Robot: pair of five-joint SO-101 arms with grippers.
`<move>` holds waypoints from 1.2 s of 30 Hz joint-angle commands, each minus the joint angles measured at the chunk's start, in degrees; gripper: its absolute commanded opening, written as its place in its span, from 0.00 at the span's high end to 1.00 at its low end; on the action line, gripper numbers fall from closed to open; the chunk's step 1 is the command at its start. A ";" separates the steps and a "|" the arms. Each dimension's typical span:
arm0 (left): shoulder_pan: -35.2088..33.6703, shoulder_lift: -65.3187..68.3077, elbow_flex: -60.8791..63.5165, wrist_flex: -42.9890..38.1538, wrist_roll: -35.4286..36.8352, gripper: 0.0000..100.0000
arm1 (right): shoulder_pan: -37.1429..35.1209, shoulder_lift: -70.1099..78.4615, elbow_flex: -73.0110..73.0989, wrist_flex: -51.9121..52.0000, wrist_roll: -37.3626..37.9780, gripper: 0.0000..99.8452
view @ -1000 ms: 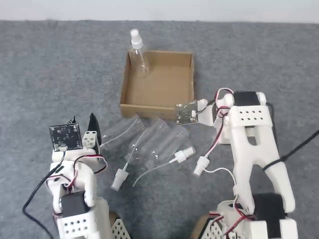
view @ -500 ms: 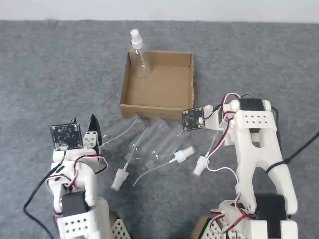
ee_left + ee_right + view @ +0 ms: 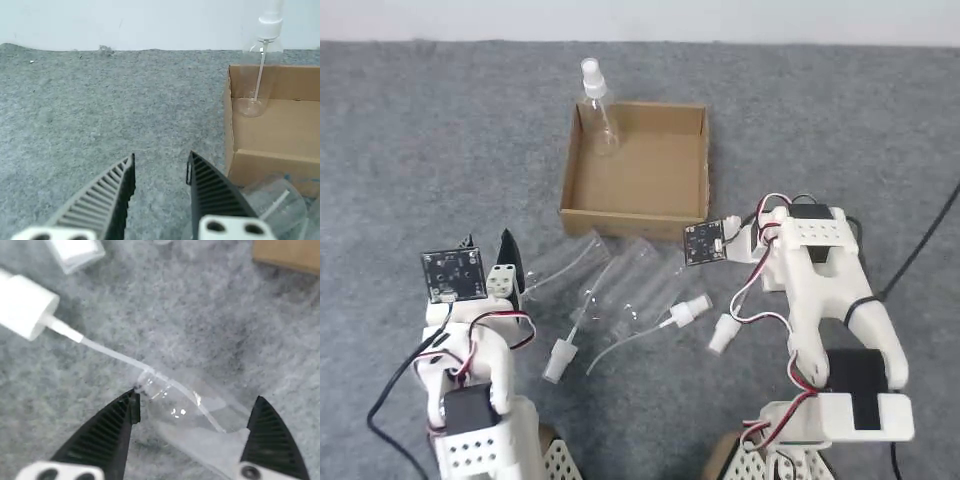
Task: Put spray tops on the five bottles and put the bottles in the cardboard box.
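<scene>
Capped bottle: one bottle with its spray top on stands upright in the far-left corner of the cardboard box.
Cardboard box: one, open, at the centre far side of the tabletop; it holds only that bottle.
Uncapped bottles: they lie in an overlapping cluster on the tabletop, just near of the box's near wall. At least three clear bodies can be made out. A fourth cannot be confirmed through the overlapping walls.
Loose spray tops: three counted, each with a dip tube, lying near of the cluster: left, middle, right.
Right tool: the right tool has its jaws spread wide, straddling one lying bottle without gripping it. A dip tube runs across that bottle's mouth. Whether the tube is inside the bottle or lying over it cannot be told.
Left tool: the left tool has its jaws apart with nothing between them. It is well above the tabletop, left of the cluster.
Step in hand: judged to be pickup of a second bottle for capping. One of five is finished.
Next move calls for: closing the right tool squarely on the bottle's body, since the clear round wall may roll or slip. The bottle's mouth then needs to be held clear so a top can be fitted.
</scene>
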 commanded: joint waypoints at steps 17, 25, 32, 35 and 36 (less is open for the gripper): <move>0.26 -0.88 -0.66 -1.67 -0.18 0.84 | 0.31 -0.13 -0.79 -0.84 -11.78 0.71; 0.26 -0.88 -0.66 -1.67 -0.18 0.84 | -0.40 -0.22 -0.70 -0.75 -20.13 0.71; 0.26 -0.88 -0.66 -1.67 -0.18 0.84 | -2.07 -0.66 -0.70 -0.75 -29.54 0.71; 0.26 -0.88 -0.66 -1.67 -0.18 0.84 | -2.68 -0.66 -0.70 -0.75 -33.67 0.71; 0.26 -0.88 -0.66 -1.67 -0.18 0.84 | -2.77 -0.66 -0.70 -0.66 -35.16 0.71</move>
